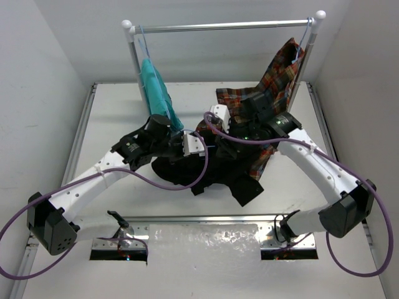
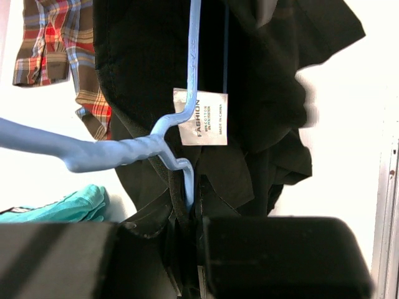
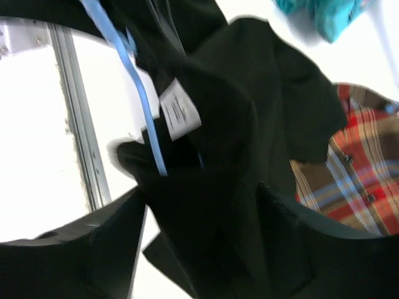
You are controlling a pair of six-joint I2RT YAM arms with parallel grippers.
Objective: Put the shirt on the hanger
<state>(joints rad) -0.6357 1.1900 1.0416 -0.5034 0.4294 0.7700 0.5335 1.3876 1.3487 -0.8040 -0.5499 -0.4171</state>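
Observation:
The black shirt point(image 1: 215, 174) lies bunched mid-table between both arms. My left gripper point(image 1: 202, 147) is shut on the shirt beside its collar, where one arm of the pale-blue hanger point(image 2: 124, 151) runs in. The hanger's wire runs up past the white neck label point(image 2: 201, 116) into the shirt. My right gripper point(image 1: 232, 134) sits at the shirt's far side. In the right wrist view its fingers point(image 3: 106, 249) stand well apart, with a thick fold of the shirt point(image 3: 206, 205) filling the gap. The hanger wire point(image 3: 137, 93) and label show just above.
A silver rail point(image 1: 224, 26) with white knobs stands at the back. A teal garment point(image 1: 156, 87) hangs from its left end and a red-orange plaid shirt point(image 1: 280, 75) from its right end, trailing onto the table behind the grippers. Metal table edges run along both sides.

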